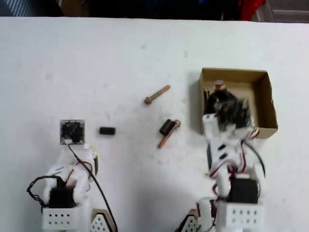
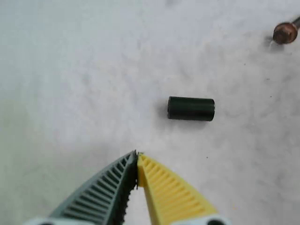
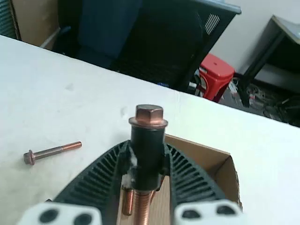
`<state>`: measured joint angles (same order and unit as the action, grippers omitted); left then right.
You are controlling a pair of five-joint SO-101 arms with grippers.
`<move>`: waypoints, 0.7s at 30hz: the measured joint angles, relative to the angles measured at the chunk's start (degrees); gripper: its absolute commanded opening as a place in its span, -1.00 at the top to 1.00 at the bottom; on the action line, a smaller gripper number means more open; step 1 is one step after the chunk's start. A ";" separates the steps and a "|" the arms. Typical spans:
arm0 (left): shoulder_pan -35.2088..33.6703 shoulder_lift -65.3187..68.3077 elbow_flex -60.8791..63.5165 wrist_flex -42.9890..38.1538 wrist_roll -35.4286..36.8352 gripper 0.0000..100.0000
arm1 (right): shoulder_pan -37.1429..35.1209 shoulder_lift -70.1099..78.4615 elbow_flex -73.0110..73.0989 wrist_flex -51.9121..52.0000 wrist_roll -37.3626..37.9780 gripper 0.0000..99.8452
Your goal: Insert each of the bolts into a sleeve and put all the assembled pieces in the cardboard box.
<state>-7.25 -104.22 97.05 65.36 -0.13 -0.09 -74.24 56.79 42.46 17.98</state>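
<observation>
Bolt-and-sleeve assembly pinched in the right gripper over the cardboard box — left gripper pressed shut near a loose black sleeve, two bare bolts and a second loose sleeve lying between that sleeve and the box.

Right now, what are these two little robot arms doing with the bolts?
The right gripper holds a bolt already pushed into a black sleeve, just over the cardboard box. The left gripper is shut and empty, near a loose sleeve on the table. Two bare bolts and a second loose sleeve lie mid-table.
</observation>
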 measured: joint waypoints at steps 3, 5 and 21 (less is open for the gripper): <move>0.00 0.00 0.00 1.05 -2.20 0.95 | 2.81 9.58 -5.98 -0.18 -1.85 0.97; 0.00 0.00 0.00 2.02 -2.64 0.95 | 4.40 16.00 -9.76 -0.18 -2.11 0.97; 4.84 0.00 0.00 7.91 -3.08 0.95 | 11.08 62.15 -33.76 -0.18 -2.55 0.97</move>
<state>-2.42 -104.22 97.05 73.27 -3.21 10.99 -12.09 23.03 42.29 15.43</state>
